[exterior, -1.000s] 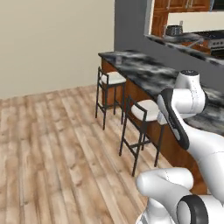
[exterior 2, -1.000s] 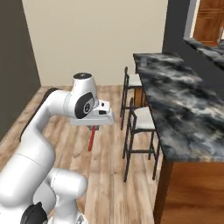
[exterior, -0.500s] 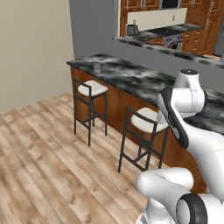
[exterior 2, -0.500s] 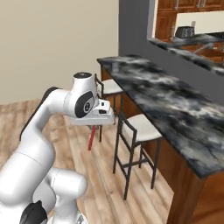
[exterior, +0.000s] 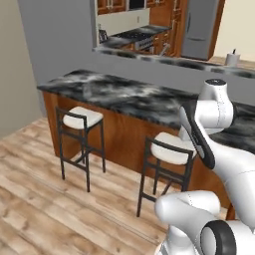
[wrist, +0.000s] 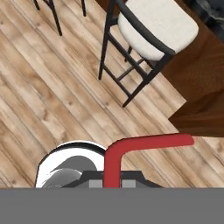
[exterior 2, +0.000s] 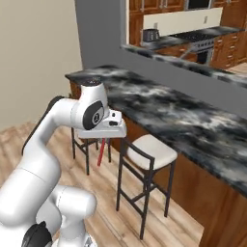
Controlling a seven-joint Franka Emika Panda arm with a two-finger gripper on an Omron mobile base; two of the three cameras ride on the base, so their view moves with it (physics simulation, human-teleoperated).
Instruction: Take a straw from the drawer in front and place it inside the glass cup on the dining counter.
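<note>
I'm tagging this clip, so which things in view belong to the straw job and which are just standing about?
Part of the job: the red straw held in the shut end effector; the dining counter.

Just standing about: the near stool; the far stool; the wooden floor; the back kitchen's stove.

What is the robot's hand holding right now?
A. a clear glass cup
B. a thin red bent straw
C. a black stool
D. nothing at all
B: the thin red bent straw sticks out from between the shut fingers in the hand view, and it hangs below the white hand in the right base view, above the wooden floor.
</note>
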